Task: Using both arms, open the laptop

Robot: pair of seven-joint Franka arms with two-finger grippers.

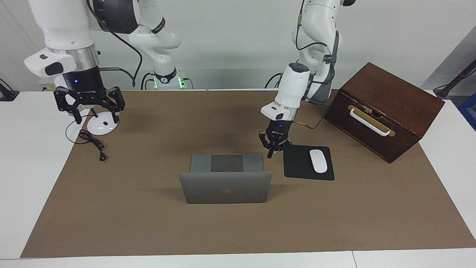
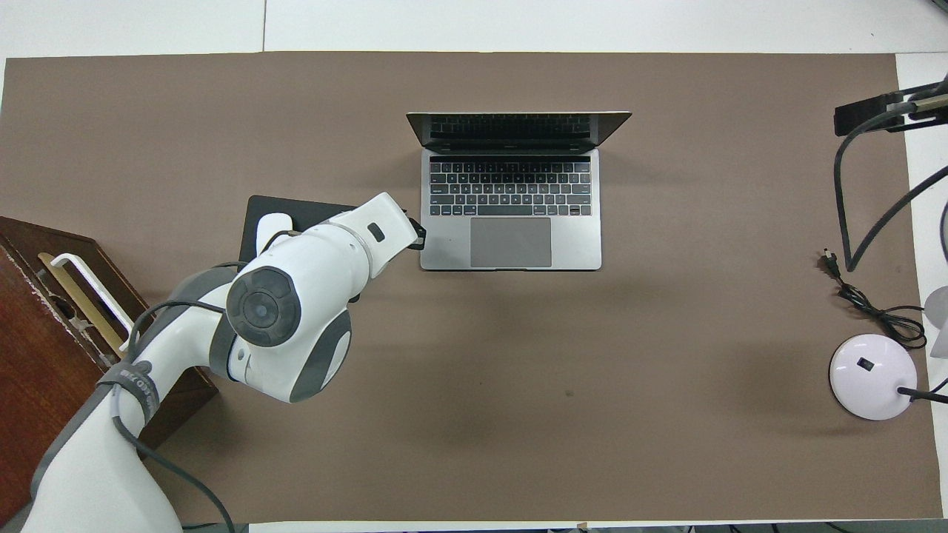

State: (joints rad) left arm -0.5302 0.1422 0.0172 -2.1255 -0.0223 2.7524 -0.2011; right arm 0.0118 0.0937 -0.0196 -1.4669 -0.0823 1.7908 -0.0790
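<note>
The silver-grey laptop (image 1: 225,191) (image 2: 511,192) stands open in the middle of the brown mat, lid upright, keyboard and trackpad toward the robots. My left gripper (image 1: 270,154) is shut on nothing, fingertips together. It hangs well above the mat beside the corner of the laptop's base, between the base and the mouse pad, apart from both. In the overhead view its wrist covers most of the left gripper (image 2: 416,235). My right gripper (image 1: 88,104) is open wide and empty, raised high at the right arm's end of the table.
A black mouse pad (image 1: 297,165) with a white mouse (image 1: 318,160) lies beside the laptop toward the left arm's end. A brown wooden box (image 1: 383,111) with a white handle stands there too. The white lamp base (image 1: 100,125) and its black cable (image 1: 91,143) lie toward the right arm's end.
</note>
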